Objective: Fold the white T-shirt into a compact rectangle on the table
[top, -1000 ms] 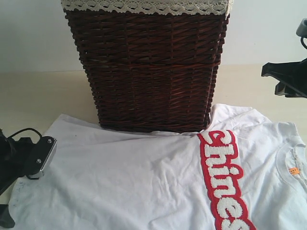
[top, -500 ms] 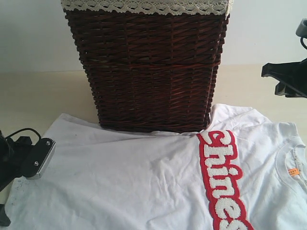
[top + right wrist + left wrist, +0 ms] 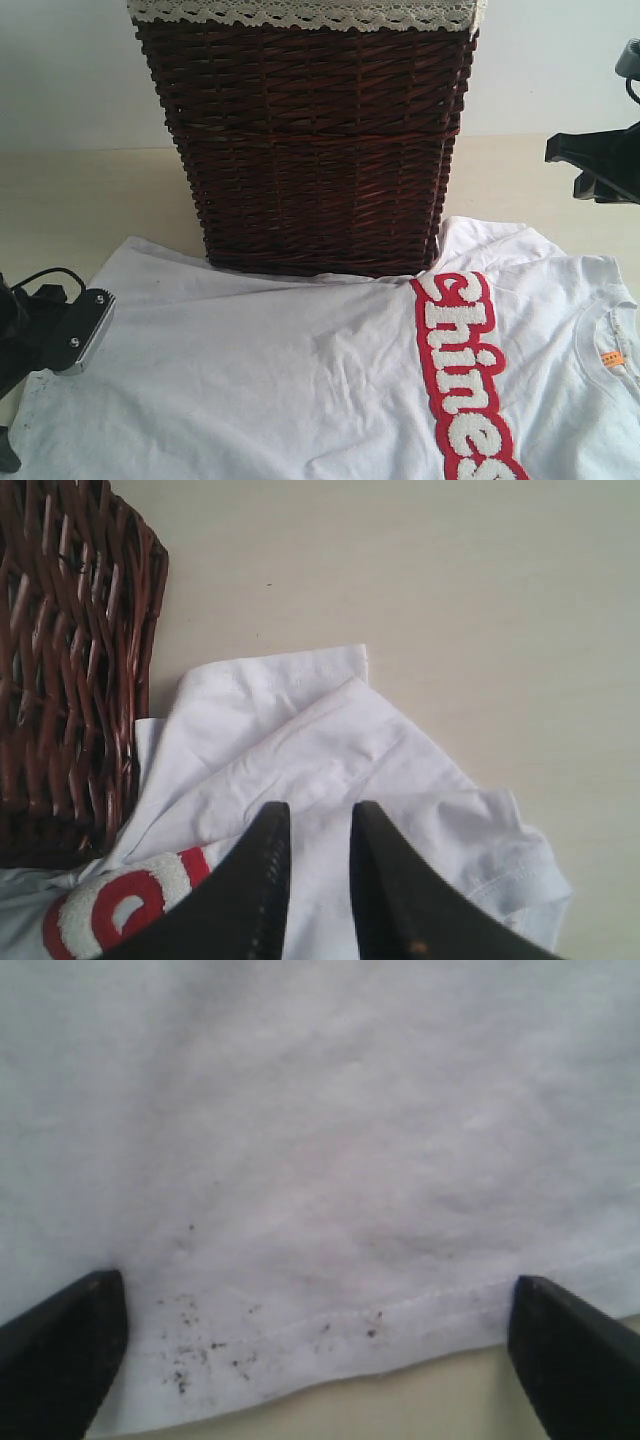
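The white T-shirt (image 3: pixel 300 380) lies spread flat on the table (image 3: pixel 90 200) in front of the basket, its red letter band (image 3: pixel 465 370) and orange neck tag (image 3: pixel 612 357) toward the right. My left gripper (image 3: pixel 70 335) sits low at the shirt's left hem. In the left wrist view it (image 3: pixel 318 1282) is open wide, its fingers straddling the speckled hem of the T-shirt (image 3: pixel 320 1140) above the table (image 3: pixel 420 1400). My right gripper (image 3: pixel 590 160) hangs above the far right. Its jaws (image 3: pixel 320 810) stand a little apart, empty, over the sleeve of the T-shirt (image 3: pixel 330 750).
A tall dark wicker basket (image 3: pixel 310 150) with a cream lace liner (image 3: pixel 300 12) stands at the back centre, touching the shirt's far edge; it also shows in the right wrist view (image 3: pixel 60 660). Bare table (image 3: pixel 450 600) lies beyond the sleeve.
My left gripper has barely moved. The right gripper has stayed put, and the near part of the shirt has shifted slightly left.
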You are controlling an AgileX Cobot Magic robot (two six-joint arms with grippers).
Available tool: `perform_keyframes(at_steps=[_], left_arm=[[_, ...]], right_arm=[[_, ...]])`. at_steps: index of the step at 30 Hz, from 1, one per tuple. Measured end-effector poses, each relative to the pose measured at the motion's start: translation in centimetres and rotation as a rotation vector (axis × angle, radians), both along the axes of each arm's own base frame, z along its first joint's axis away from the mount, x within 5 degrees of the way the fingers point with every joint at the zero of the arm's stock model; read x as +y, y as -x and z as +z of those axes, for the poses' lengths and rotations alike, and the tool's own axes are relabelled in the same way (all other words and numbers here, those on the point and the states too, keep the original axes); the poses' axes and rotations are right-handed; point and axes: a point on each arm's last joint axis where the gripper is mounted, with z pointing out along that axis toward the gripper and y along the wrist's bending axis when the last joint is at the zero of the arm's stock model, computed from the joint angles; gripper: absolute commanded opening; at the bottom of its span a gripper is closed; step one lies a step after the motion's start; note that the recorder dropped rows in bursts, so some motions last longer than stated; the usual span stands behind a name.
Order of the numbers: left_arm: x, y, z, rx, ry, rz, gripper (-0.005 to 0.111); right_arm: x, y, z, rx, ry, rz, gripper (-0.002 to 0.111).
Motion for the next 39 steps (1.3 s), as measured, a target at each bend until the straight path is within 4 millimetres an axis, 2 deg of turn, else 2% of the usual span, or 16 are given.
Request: perform_keyframes(at_steps=[14, 22, 30, 35, 39], left_arm=[[0.1, -0.3, 0.1, -0.034, -0.013, -0.030, 0.105], [0.0, -0.2, 1.7, -0.092, 0.004, -0.019, 0.105], [0.2, 0.9, 0.8, -0.040, 0.010, 0.023, 0.105], [0.4, 0.1, 0.6, -0.124, 0.022, 0.132, 0.105], [0.4, 0.0, 0.6, -0.132, 0.023, 0.152, 0.105]], right_arm=[[0.0, 0.0, 0.0, -0.001, 0.004, 0.005, 0.023], [0.0, 0.0, 0.0, -0.001, 0.004, 0.005, 0.023], [0.0, 0.0, 0.0, -0.001, 0.004, 0.005, 0.023], [0.0, 0.0, 0.0, -0.001, 0.004, 0.005, 0.023], [0.0, 0.0, 0.0, -0.001, 0.004, 0.005, 0.023]])
